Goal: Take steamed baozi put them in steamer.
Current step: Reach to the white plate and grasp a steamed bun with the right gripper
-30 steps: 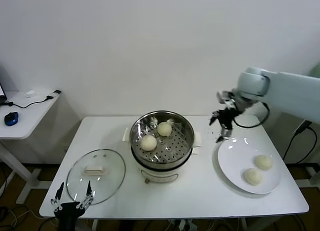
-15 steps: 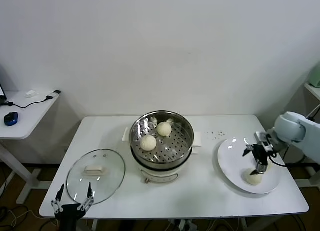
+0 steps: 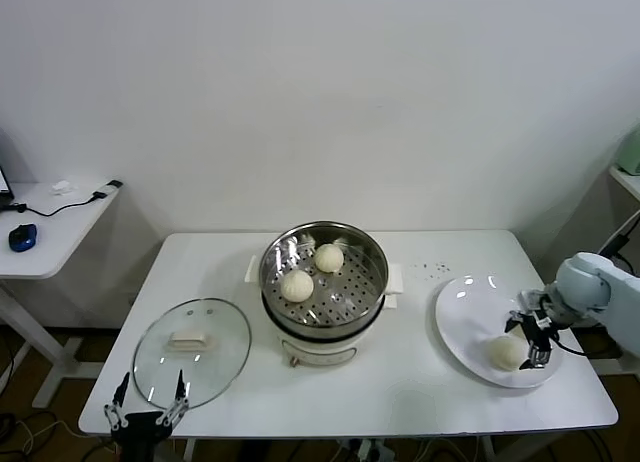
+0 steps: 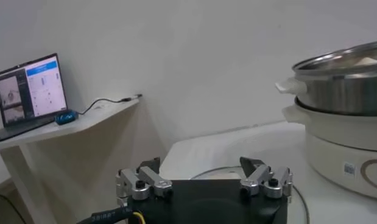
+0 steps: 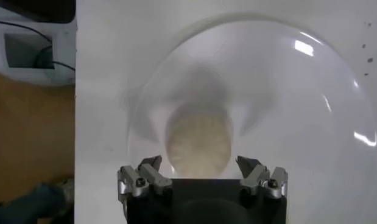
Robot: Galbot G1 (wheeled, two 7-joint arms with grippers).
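The steamer [image 3: 322, 298] stands mid-table with two steamed baozi [image 3: 297, 285] [image 3: 329, 257] on its perforated floor. On the white plate [image 3: 470, 317] at the right lies another baozi [image 3: 505, 351]. My right gripper [image 3: 531, 342] is low over the plate, right beside this bun and open. In the right wrist view the bun [image 5: 198, 143] lies just ahead of the gap between the spread fingers of the right gripper [image 5: 199, 168], untouched. My left gripper [image 3: 147, 400] waits open at the table's front left edge, and the left wrist view shows this left gripper [image 4: 202, 173] empty.
A round glass lid [image 3: 192, 347] with a white handle lies flat left of the steamer, just beyond the left gripper. A low side table [image 3: 50, 227] carrying a mouse and a cable stands farther left. A laptop [image 4: 31, 88] sits on it.
My right arm swung from behind the plate, near the steamer, out and down to the plate's near right part. One of the two plate buns is now hidden behind the gripper.
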